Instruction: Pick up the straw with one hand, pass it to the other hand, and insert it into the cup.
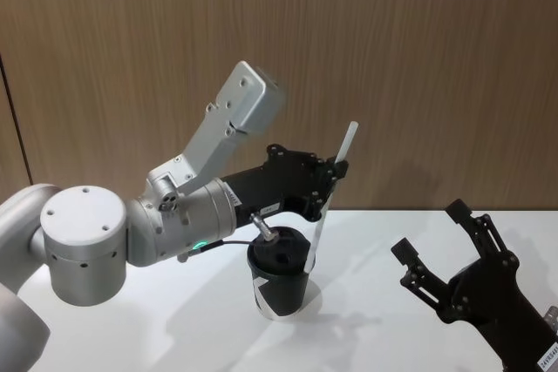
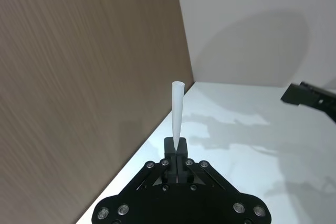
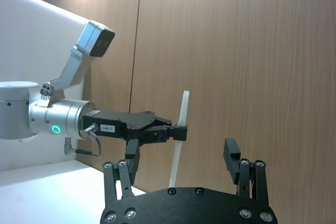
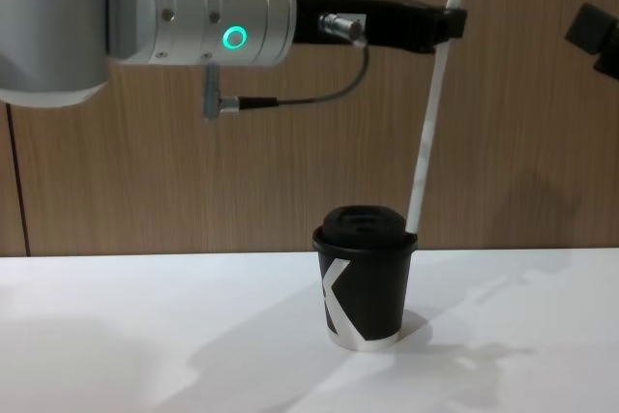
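1. The straw (image 1: 336, 185) stands nearly upright over the table, leaning a little so that its top lies farther right than its bottom. Its lower end comes down at the right edge of the cup's domed lid; in the chest view the straw (image 4: 432, 103) meets the lid rim there, but whether the tip has gone into the lid opening cannot be told.
2. The cup (image 1: 282, 285) sits upright on the white table (image 1: 366, 337), lid on, with its white "K" mark (image 4: 332, 297) facing the robot. What is inside the cup is hidden by the lid.
3. The left gripper (image 1: 334, 172) reaches in from the left, above the cup, and its two fingers are closed tight on the straw a little below its top. From the left wrist view the straw (image 2: 177, 114) rises straight out from between the pinching fingers (image 2: 169, 148).
4. Behind that gripper the silver-grey arm (image 1: 166, 224) carries a glowing green ring (image 4: 233, 39) and a grey cable (image 4: 300, 96) looping below it.
5. The right gripper (image 1: 440, 246) rests near the table's right side, well apart from the cup and straw, its fingers spread wide with nothing between them; the right wrist view shows the same wide gap (image 3: 181, 174).
6. A brown wood-grain wall (image 1: 418, 58) stands behind the table.
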`<state>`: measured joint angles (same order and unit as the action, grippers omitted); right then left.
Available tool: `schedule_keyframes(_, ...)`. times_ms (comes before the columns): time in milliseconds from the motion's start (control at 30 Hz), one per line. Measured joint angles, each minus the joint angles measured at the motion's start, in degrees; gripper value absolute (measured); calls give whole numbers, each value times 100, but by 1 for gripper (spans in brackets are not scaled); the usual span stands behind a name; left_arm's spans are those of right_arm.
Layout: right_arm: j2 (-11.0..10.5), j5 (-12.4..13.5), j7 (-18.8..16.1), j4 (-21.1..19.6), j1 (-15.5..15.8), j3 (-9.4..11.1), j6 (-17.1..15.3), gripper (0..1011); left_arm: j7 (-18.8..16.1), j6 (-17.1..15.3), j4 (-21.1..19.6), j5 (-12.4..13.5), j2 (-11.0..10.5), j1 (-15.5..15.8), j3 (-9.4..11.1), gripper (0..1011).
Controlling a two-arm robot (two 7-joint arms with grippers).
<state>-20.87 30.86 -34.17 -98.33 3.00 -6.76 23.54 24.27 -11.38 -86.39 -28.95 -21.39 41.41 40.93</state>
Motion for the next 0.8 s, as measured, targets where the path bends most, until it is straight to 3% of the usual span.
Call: schedule_keyframes(800,0,0,0,0,0,0,0,1001,482,511,587,310,-50,212,21,6)
